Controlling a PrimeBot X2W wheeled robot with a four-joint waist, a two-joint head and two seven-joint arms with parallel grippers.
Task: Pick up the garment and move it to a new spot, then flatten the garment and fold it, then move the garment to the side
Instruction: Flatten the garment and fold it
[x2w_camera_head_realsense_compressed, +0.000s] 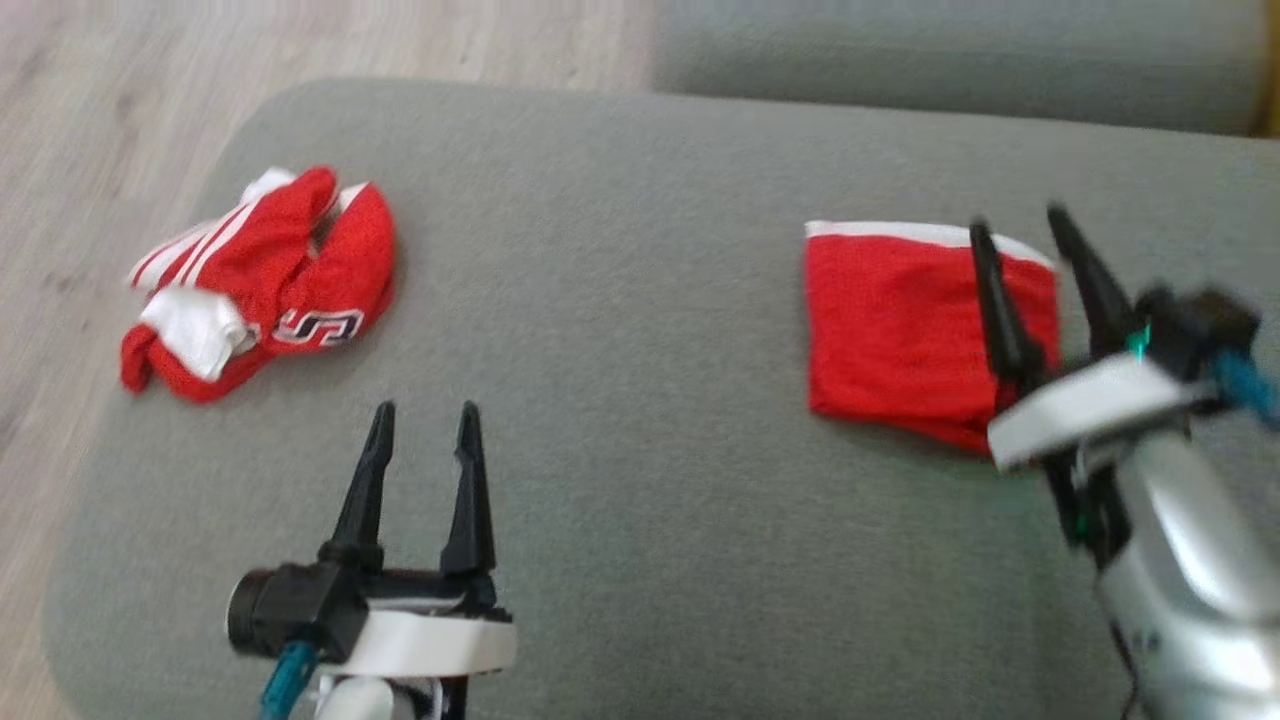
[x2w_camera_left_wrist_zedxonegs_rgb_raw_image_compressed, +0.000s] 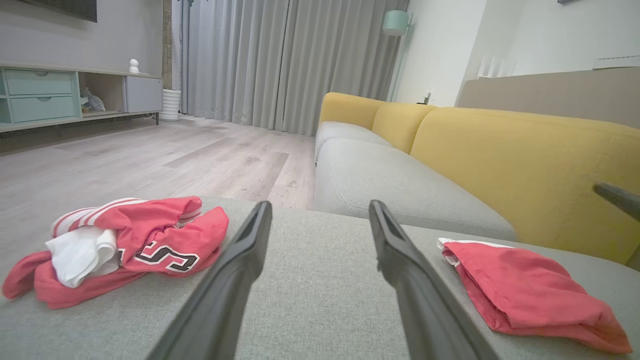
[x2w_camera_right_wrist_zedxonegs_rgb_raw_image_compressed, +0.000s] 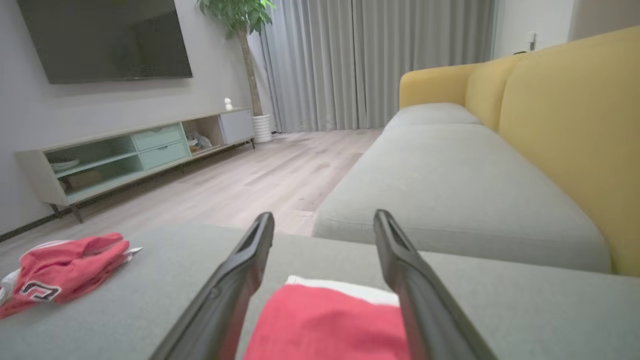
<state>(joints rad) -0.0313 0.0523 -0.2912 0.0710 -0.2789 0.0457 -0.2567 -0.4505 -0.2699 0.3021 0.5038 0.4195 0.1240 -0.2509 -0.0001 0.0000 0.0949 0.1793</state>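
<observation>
Head view: your right gripper (x2w_camera_head_realsense_compressed: 1020, 222) stands apart over the folded garment (x2w_camera_head_realsense_compressed: 900, 330), which lies at the cushion's (x2w_camera_head_realsense_compressed: 620, 400) right. The left gripper (x2w_camera_head_realsense_compressed: 425, 410) is apart too, over bare cushion. I judge the garment placed, so lift straight up so that no finger drags the fold.

Left wrist view: the jersey (x2w_camera_left_wrist_zedxonegs_rgb_raw_image_compressed: 135, 240) lies crumpled, well apart.

Right wrist view: the cabinet (x2w_camera_right_wrist_zedxonegs_rgb_raw_image_compressed: 125, 155) shelves hold small things, too blurred to name.

Soft, even indoor light is seen in all 3 views, and only faint shadows are cast. The head view is smeared by motion blur, worst around the right gripper (x2w_camera_head_realsense_compressed: 1018, 220). Wide-angle stretching is noticed at the wrist views' edges.
</observation>
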